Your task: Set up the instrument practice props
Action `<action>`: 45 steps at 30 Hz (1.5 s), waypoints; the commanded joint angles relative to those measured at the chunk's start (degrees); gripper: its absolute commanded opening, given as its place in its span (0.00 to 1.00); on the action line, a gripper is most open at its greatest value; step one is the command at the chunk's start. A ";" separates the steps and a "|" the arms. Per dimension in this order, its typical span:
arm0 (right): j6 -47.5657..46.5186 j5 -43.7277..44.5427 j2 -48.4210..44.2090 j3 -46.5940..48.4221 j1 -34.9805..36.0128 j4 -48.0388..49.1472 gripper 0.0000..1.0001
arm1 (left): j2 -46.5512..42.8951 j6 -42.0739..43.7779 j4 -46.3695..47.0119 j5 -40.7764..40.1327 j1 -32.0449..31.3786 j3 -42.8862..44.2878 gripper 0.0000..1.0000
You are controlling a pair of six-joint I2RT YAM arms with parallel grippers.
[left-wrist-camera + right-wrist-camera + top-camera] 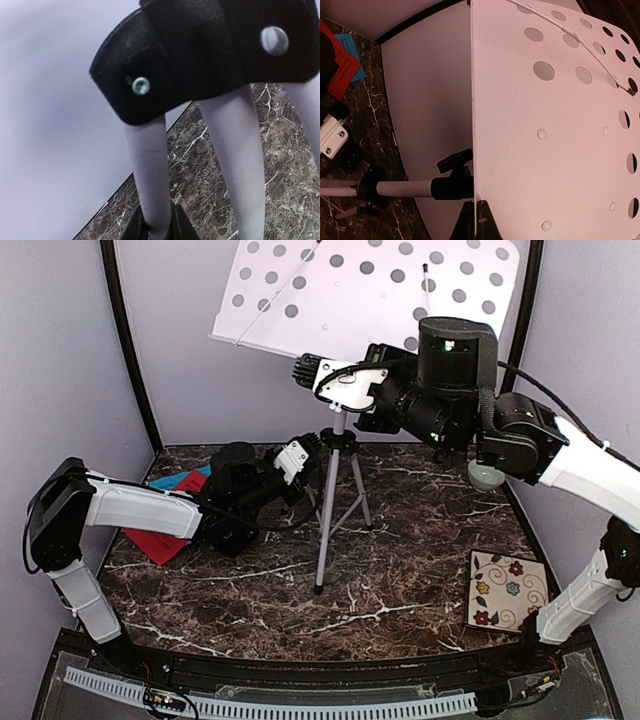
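Observation:
The white music stand stands mid-table on its tripod [330, 510], its hole-perforated desk [370, 290] tilted high at the back. My left gripper [316, 448] reaches in low from the left. In the left wrist view it [157, 226] is shut on one white tripod leg [150, 170], just below the black hub [200, 55]. My right gripper [305, 370] is shut on the desk's lower edge; its fingertips [476, 220] pinch the thin desk [545, 125] by the pole [405, 188]. Red pages [150, 545] and a blue page [190, 478] lie under my left arm.
A floral square tile [508, 590] lies at the front right. A small pale green bowl [487, 476] shows under my right arm. Lilac walls close in the back and both sides. A second tripod leg [235, 165] runs right of the gripped one.

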 commanded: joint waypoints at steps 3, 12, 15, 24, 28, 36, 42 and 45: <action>1.02 -4.06 -1.33 7.15 1.23 20.61 0.02 | 4.61 -1.34 5.61 -2.20 -0.41 -2.51 0.00; -1.56 -5.36 1.61 8.57 2.32 21.42 0.29 | 5.18 -1.84 9.87 -4.36 -0.42 -5.02 0.00; -2.00 -5.18 1.59 7.56 3.22 21.92 0.43 | 5.42 -1.30 9.61 -4.35 -0.46 -4.95 0.00; 1.17 -4.71 -1.66 2.03 7.70 21.31 0.98 | 5.80 -0.95 8.29 -4.75 -0.46 -4.40 0.00; 5.18 -4.95 -3.20 -0.98 9.49 19.22 1.00 | 5.84 -1.03 7.72 -4.95 -0.41 -4.32 0.00; 21.30 -11.74 -10.53 -11.06 11.21 15.29 1.00 | 5.34 -0.95 6.42 -5.01 -0.41 -4.20 0.04; 34.83 -14.24 -15.11 -23.27 11.26 16.53 1.00 | 4.02 -0.82 5.35 -3.97 -0.41 -4.49 0.23; 40.56 -16.16 -16.91 -29.48 11.27 17.65 1.00 | 3.22 -0.65 4.92 -3.68 -0.42 -5.00 0.30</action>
